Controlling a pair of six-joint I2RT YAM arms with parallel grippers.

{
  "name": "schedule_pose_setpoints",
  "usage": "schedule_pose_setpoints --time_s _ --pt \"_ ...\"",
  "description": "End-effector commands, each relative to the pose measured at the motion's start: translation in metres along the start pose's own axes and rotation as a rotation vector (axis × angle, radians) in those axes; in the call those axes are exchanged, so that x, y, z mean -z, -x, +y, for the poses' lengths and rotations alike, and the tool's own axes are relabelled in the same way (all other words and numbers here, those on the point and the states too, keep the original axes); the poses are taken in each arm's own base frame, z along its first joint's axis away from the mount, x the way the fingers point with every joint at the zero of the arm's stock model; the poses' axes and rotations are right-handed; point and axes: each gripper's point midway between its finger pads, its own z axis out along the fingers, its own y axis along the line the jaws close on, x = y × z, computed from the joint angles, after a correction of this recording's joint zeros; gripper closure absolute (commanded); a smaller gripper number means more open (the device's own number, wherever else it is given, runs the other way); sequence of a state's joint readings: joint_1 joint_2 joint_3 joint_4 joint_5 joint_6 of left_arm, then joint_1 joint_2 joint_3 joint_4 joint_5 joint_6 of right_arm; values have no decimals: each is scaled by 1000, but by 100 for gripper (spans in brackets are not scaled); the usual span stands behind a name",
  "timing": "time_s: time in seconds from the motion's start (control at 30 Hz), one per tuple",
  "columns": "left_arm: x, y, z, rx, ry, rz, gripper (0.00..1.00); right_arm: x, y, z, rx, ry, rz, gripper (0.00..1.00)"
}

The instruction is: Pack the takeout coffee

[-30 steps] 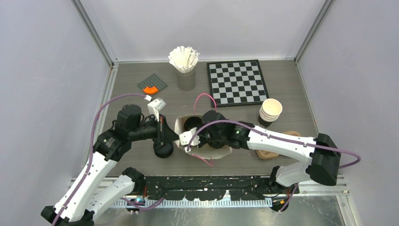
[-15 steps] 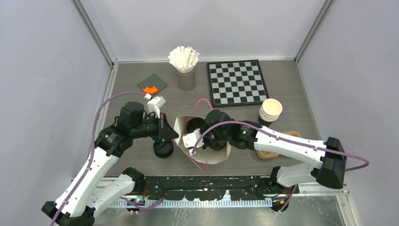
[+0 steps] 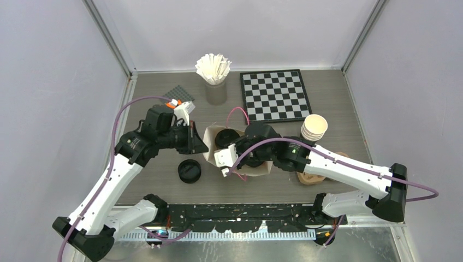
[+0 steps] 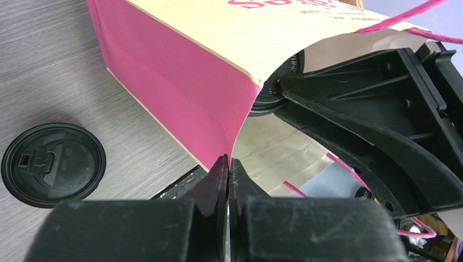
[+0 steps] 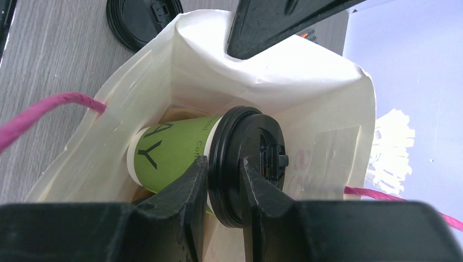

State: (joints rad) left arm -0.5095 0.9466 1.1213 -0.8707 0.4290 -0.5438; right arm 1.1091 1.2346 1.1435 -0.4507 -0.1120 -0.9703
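Both arms have reached slightly farther from their bases; from above, the paper bag (image 3: 255, 169) stands mid-table (a loose black lid (image 3: 189, 171) beside it). Left wrist: left gripper (image 4: 228, 164) pinched tight on the bag's rim. Right wrist: right gripper (image 5: 224, 164) clamps the takeout coffee (image 5: 174, 153) by its lid, tilted inside the bag.
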Motion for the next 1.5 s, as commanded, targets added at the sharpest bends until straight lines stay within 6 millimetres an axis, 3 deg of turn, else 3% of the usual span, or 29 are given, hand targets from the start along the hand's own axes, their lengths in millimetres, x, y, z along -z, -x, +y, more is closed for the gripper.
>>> schedule_pose_setpoints --time_s 0.0,0.47,0.8,1.07,1.27,1.47 --pt "8 10 -6 7 18 -15 100 19 18 -33 9 -116 -29 100" --pt "12 17 -7 81 66 -3 100 36 33 -65 1 -216 -47 100" --pt "14 17 -4 133 116 19 100 60 45 -97 -40 -354 -68 100" --pt "16 20 -7 158 114 6 100 79 53 -113 -79 -440 -103 100" --pt "17 22 -7 158 115 -7 100 86 52 -113 -81 -449 -101 100" --pt "16 19 2 131 137 -21 100 114 56 -138 -112 -578 -98 100"
